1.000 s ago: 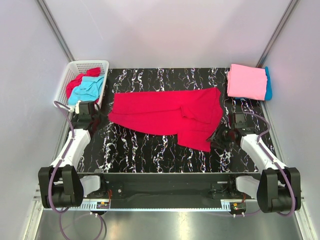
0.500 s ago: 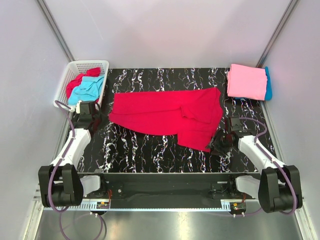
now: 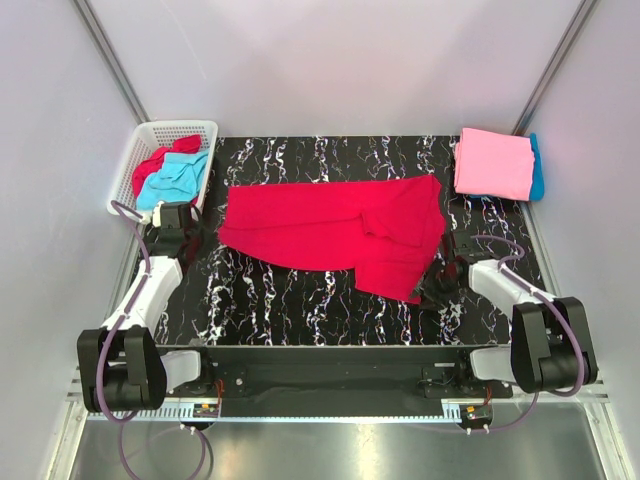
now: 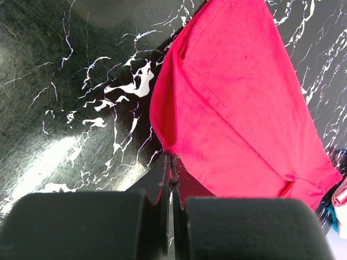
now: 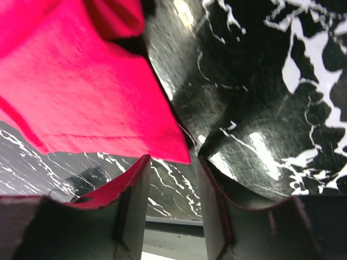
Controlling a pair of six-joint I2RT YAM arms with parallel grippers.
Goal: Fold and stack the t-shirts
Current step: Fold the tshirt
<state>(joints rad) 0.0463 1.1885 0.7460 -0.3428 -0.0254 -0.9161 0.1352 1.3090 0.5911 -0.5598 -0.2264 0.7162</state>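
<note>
A crimson red t-shirt (image 3: 330,232) lies spread across the black marbled table (image 3: 300,300). My left gripper (image 3: 203,236) is shut at the shirt's left edge. In the left wrist view its tips (image 4: 172,158) meet right at the red t-shirt's (image 4: 238,103) corner, and no cloth shows between them. My right gripper (image 3: 432,291) is open at the shirt's near right corner. In the right wrist view that corner of the red t-shirt (image 5: 81,103) ends just ahead of the gap between the right gripper's (image 5: 173,160) jaws. A folded pink t-shirt (image 3: 493,163) rests on a turquoise one (image 3: 538,168) at the back right.
A white lattice basket (image 3: 160,130) stands off the table's back left corner with crumpled red cloth (image 3: 150,165) and turquoise cloth (image 3: 178,180) inside. The table's near edge (image 3: 330,346) runs beneath both arms.
My right gripper has moved nearer and to the left, down to the red t-shirt's near right corner, and its jaws have narrowed a little. The left arm has not moved.
</note>
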